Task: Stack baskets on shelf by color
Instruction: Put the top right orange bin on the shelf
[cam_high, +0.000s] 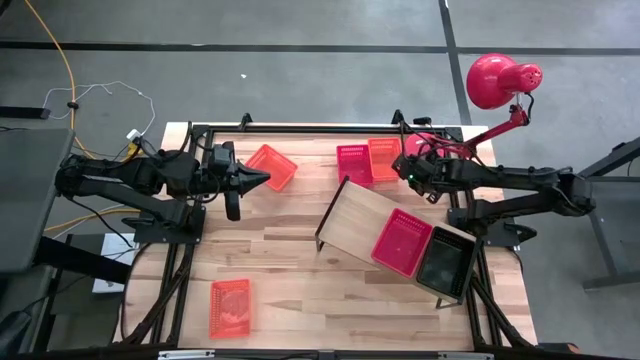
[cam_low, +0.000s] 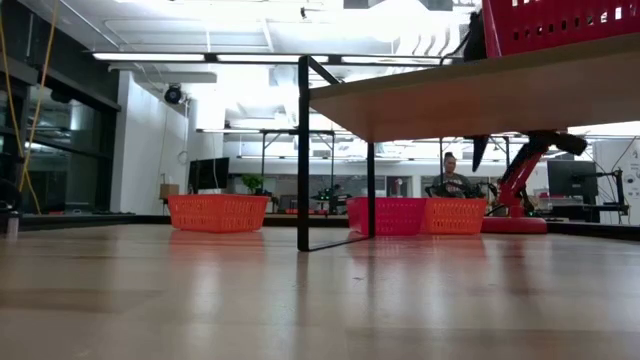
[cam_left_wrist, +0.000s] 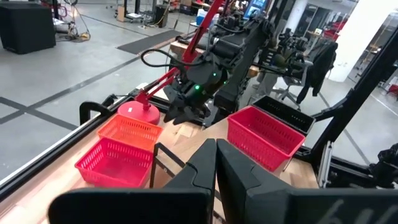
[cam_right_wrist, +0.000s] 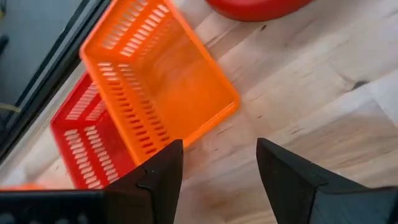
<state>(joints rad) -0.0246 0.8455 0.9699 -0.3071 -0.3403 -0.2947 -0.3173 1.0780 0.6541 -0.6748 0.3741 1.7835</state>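
The right gripper, parted and empty, is held just beside the orange basket, nearer than the left arm.

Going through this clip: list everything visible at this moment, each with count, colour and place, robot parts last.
Shelf: one, pale wood with black bracket, angled at table centre-right.
Baskets on shelf: two, red and black, side by side at its near-right end.
Baskets at table's far edge: three, orange by the left arm; red and orange side by side.
Basket near front-left: one, orange.
Desk lamp: one, red, far right corner.
Person: one, in the room behind.
Left end effector: shut, beside far orange basket.
Right end effector: open, above far red-orange pair.
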